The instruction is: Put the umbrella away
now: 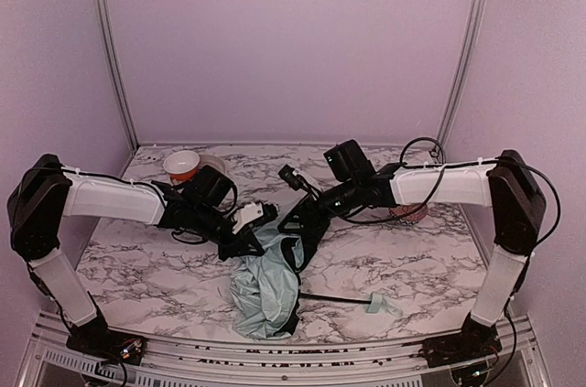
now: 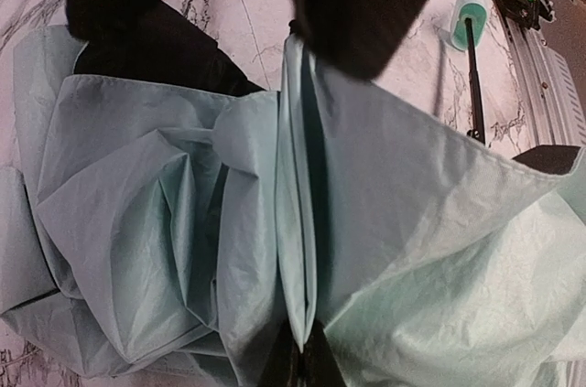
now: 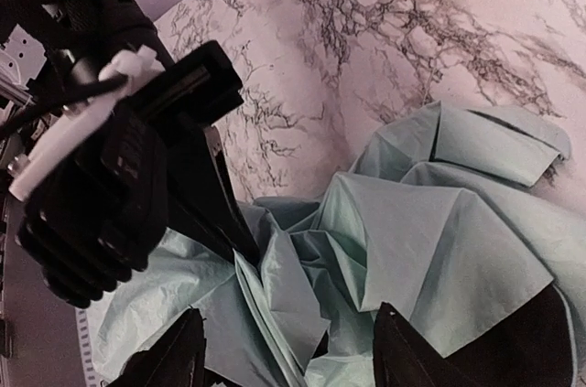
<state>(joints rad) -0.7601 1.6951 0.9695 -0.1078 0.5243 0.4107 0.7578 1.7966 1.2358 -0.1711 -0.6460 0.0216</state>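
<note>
Spreading across the whole scene is a white marble-patterned table [image 1: 439, 259] with lilac walls behind it. The left arm [image 1: 110, 197] and the right arm [image 1: 439, 184] both reach inward from their near corners and meet over the middle. Below them, near the middle of the table, lies the umbrella [image 1: 265, 286], its pale mint-green canopy [image 2: 137, 213] collapsed into a crumpled heap of folds that trails toward the near edge. The left gripper [image 2: 302, 361] sits at the far left side of the heap with its fingers pressed together on a raised fold of the fabric, which stands up as a thin ridge between them. The right gripper [image 3: 286, 314] hangs just to the right of it, over the far part of the heap; its fingers stand apart with only loose cloth below them, and they clamp nothing. A reddish bowl [image 1: 182, 166] with a white inside stands at the far left. A pink patterned lump [image 1: 409, 214] lies under the right arm. The slim black shaft [image 1: 334, 297] runs from the heap to the right, flat along the table, and ends in the small pale green handle [image 1: 378, 303].
</note>
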